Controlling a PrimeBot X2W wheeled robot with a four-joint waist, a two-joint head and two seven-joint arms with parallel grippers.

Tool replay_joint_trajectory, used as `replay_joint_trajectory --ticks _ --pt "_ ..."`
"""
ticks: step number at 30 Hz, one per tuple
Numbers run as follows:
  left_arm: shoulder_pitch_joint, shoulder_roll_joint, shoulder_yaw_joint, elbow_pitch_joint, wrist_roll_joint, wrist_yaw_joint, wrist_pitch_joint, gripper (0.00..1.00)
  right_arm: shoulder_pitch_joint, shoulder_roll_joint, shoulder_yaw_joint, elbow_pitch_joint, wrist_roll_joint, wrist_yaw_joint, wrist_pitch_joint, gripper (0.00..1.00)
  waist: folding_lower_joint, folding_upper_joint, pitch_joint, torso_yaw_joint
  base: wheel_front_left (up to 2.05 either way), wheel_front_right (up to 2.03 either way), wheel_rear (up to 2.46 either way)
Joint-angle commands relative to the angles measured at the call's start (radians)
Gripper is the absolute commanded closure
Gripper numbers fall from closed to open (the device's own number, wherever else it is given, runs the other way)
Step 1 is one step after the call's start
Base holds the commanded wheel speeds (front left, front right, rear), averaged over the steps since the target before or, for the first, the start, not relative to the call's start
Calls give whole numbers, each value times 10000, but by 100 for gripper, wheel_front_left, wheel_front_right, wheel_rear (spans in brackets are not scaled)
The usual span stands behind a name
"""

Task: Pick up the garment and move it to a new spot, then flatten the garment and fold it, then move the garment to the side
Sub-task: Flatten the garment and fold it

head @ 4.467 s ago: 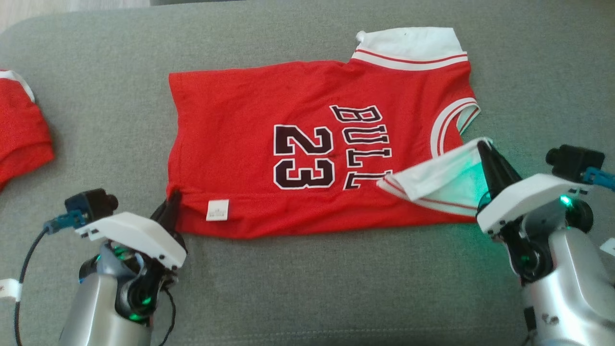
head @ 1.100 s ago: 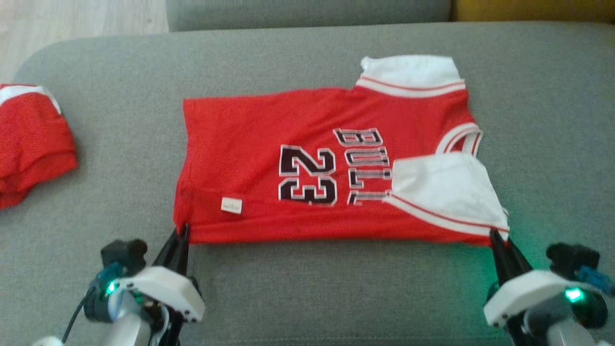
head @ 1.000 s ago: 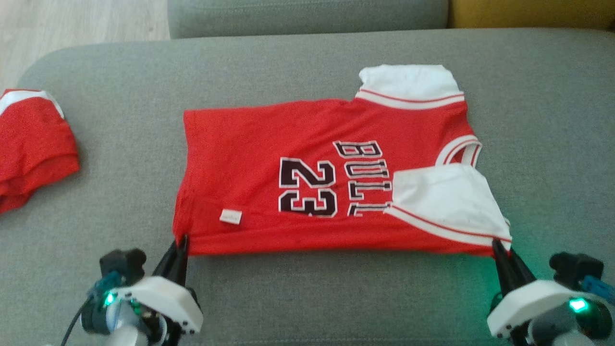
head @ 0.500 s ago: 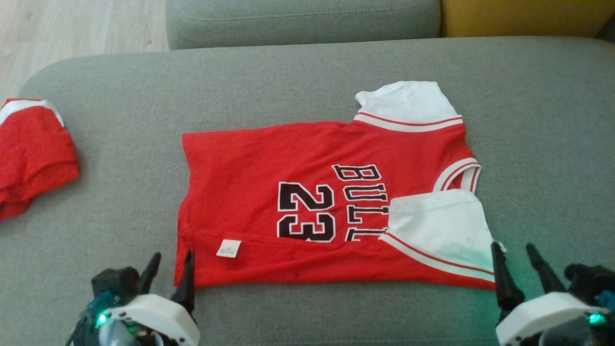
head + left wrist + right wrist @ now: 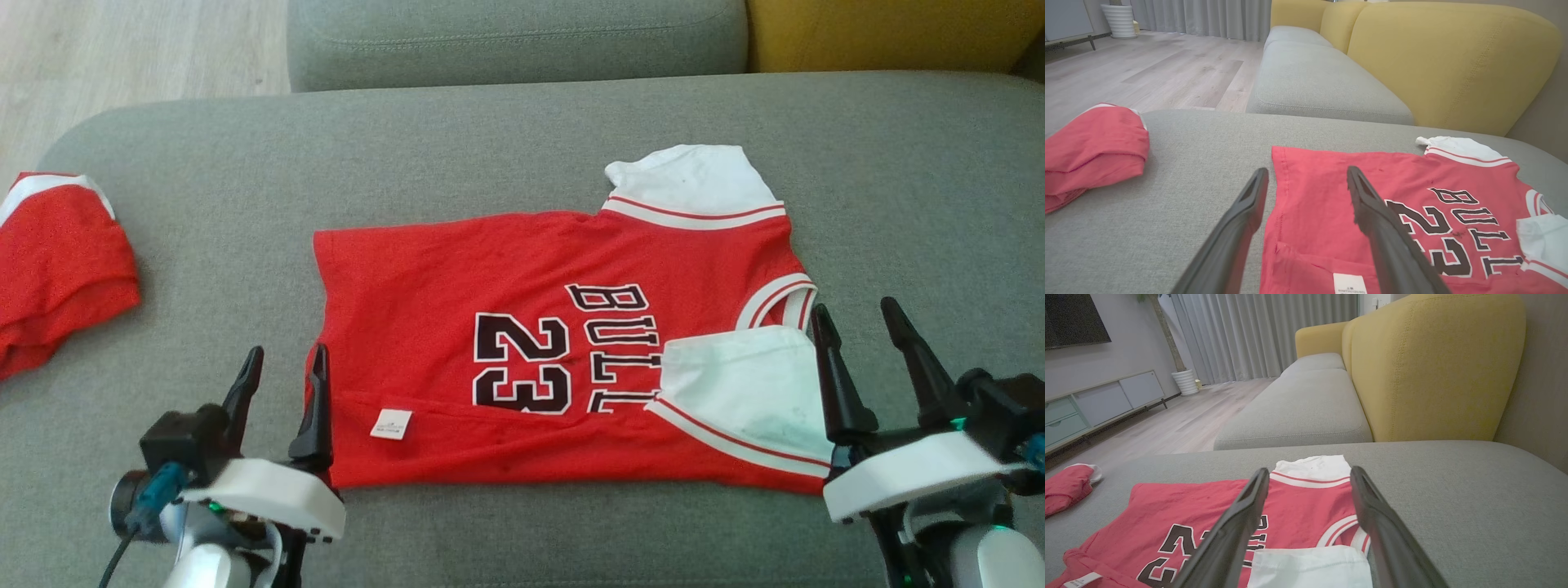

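The garment point(image 5: 522, 327) is a red jersey with white sleeves and dark "BULL 23" lettering, lying flat on the grey cushion point(image 5: 522, 131). Its near white sleeve point(image 5: 747, 396) is folded in over the front and its near long edge is turned over, showing a white label point(image 5: 390, 425). My left gripper point(image 5: 282, 367) stands open above the garment's near left corner, holding nothing. My right gripper point(image 5: 857, 322) stands open above the near right edge, beside the folded sleeve, also holding nothing. The left wrist view shows the garment point(image 5: 1392, 204) beyond the open fingers, as does the right wrist view point(image 5: 1229, 514).
A second red garment point(image 5: 57, 261) lies bunched at the cushion's left edge. Behind the cushion are another grey seat point(image 5: 514, 37) and a yellow backrest point(image 5: 890, 33). Wooden floor point(image 5: 122, 49) shows at the far left.
Both grippers opened and let go of the garment's near corners, then rose above it. The garment lies flat on the cushion. The head camera shifted slightly.
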Motion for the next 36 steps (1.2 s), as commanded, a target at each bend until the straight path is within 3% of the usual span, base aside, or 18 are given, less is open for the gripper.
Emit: replay_joint_trajectory --ticks 1,7,16,24,32,35,36 --pt "-482 196 300 -371 81 54 42 0 -416 -107 257 -459 -57 -9 77 0 0 -1 9 10 0 0 0" --pt "-675 196 253 -238 -5 27 159 0 -385 -95 239 -588 6 -9 212 0 0 -1 192 15 0 0 0" --pt "-2931 114 295 1415 -637 -719 644 0 -889 -77 360 -695 52 -9 191 0 0 -1 1262 -148 0 0 0" --pt "-5848 123 656 4779 -1193 -1203 1010 0 -1617 -67 880 -507 217 -9 -44 0 0 -1 2294 -620 0 0 0" --pt "-7466 160 716 8020 -1667 -1814 1516 2 -2063 -59 1315 76 468 -9 -378 0 0 -1 2672 -851 0 0 0" --pt "-7721 135 687 8612 -1846 -2067 1508 81 -2151 -57 1279 190 530 -9 -451 0 0 -1 2702 -867 0 0 0" --pt "-7792 152 659 8771 -1862 -2120 1458 100 -2182 -57 1274 227 545 -9 -470 0 0 -1 2709 -874 0 0 0"
